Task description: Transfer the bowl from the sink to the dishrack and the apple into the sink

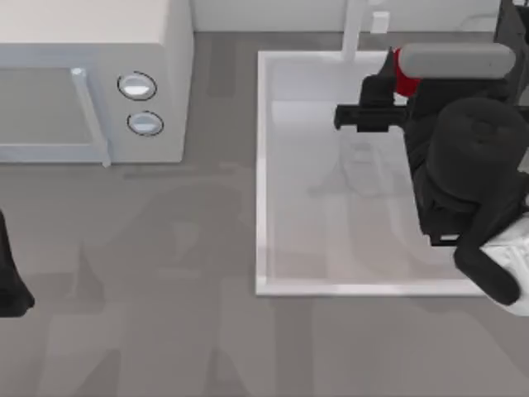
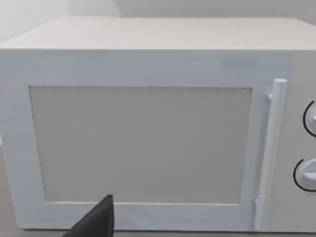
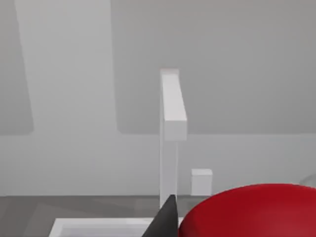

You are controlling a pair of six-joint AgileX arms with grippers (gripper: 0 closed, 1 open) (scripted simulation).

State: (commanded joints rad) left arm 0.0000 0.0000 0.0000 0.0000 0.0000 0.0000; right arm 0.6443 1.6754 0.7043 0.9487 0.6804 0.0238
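**Top view: right arm over the sink with the apple at its gripper**

Top view, from above the table: the right arm is stretched over the right part of the sink [image 1: 263,174], a large white basin with a raised rim. Its right gripper [image 1: 395,70] sits near the far edge of the basin, close to the white faucet [image 1: 354,29]. The apple [image 1: 405,81] shows as a red patch at the gripper, between a dark finger and a grey part of the arm; the claw looks closed narrowly around it, and the apple appears held above the basin's far right area. The basin floor that is visible is bare white. A white microwave [image 1: 99,83] with two knobs stands at the far left of the table. The left arm is parked at the near left edge; whether its left gripper [image 1: 12,289] is wide or narrow, I cannot tell.

Left wrist view: the microwave [image 2: 148,138] faces the camera, door and handle shut, and one dark fingertip [image 2: 96,219] juts in.

Right wrist view: the apple [image 3: 252,212] bulks large and red beside a dark fingertip [image 3: 165,219], touching it, with the faucet [image 3: 170,128] upright beyond and the sink's rim [image 3: 94,224] below.
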